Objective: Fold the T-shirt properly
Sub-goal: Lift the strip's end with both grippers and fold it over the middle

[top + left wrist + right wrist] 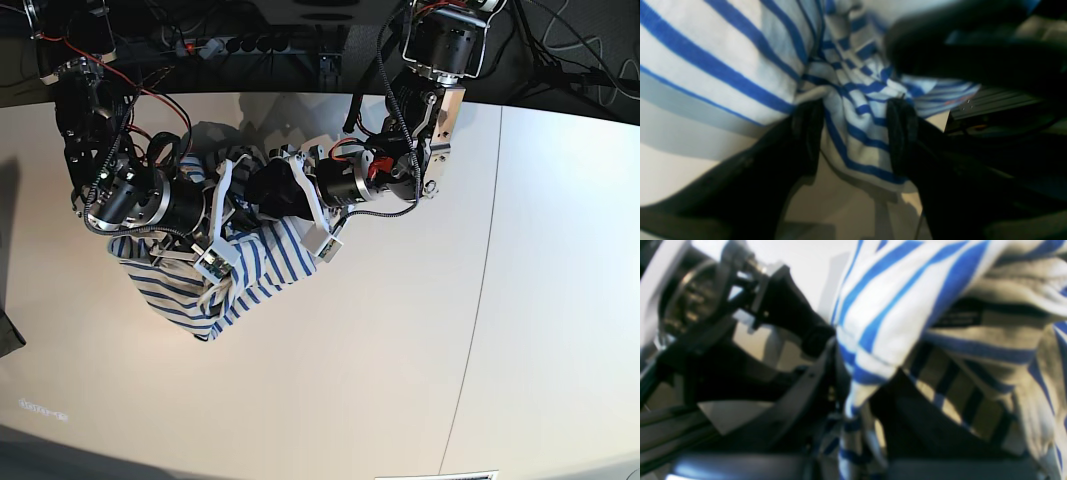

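The T-shirt [240, 275], cream-white with blue stripes, hangs in a bunched heap between my two arms, left of the table's middle, its lower end resting on the table. My left gripper [275, 190] is half open around a gathered fold of it. In the left wrist view the striped cloth [723, 66] runs between the black fingers [806, 133] of that gripper [855, 133]. My right gripper [228, 205] is close beside it, shut on the cloth. In the right wrist view the fabric [890, 306] is pinched in that gripper [857, 396].
The white table [400, 350] has a seam [480, 280] running down its right part. Cables and a power strip [250, 45] lie beyond the back edge. A dark object [8, 335] sits at the left edge. The other arm [773, 306] crowds the right wrist view.
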Robot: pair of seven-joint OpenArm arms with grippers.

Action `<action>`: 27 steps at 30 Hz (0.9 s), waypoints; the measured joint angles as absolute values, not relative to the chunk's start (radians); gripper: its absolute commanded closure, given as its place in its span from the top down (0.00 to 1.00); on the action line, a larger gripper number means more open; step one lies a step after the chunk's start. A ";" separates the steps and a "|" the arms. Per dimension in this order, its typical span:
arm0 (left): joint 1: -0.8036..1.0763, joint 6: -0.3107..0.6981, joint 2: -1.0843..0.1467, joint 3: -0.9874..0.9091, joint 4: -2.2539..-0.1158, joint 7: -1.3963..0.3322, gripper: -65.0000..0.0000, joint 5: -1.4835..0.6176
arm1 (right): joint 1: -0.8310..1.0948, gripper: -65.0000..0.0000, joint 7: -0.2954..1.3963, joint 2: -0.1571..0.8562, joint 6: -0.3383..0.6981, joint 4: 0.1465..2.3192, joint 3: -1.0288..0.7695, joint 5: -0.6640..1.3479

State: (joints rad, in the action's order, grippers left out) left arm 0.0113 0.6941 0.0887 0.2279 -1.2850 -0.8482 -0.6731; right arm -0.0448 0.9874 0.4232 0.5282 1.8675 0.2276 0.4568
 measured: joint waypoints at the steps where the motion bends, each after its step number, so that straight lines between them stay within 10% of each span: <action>1: 0.012 0.694 0.089 0.228 -1.285 -0.850 0.51 -0.683 | -0.045 0.12 0.984 0.423 0.528 1.868 0.240 0.443; 5: 0.011 0.696 0.089 0.228 -1.287 -0.885 0.51 -0.733 | -0.051 0.53 0.931 0.423 0.528 1.868 0.263 0.410; 27: 0.019 0.694 0.028 0.204 -1.427 -0.980 0.51 -0.771 | -0.098 0.54 0.926 0.395 0.528 1.873 0.270 0.451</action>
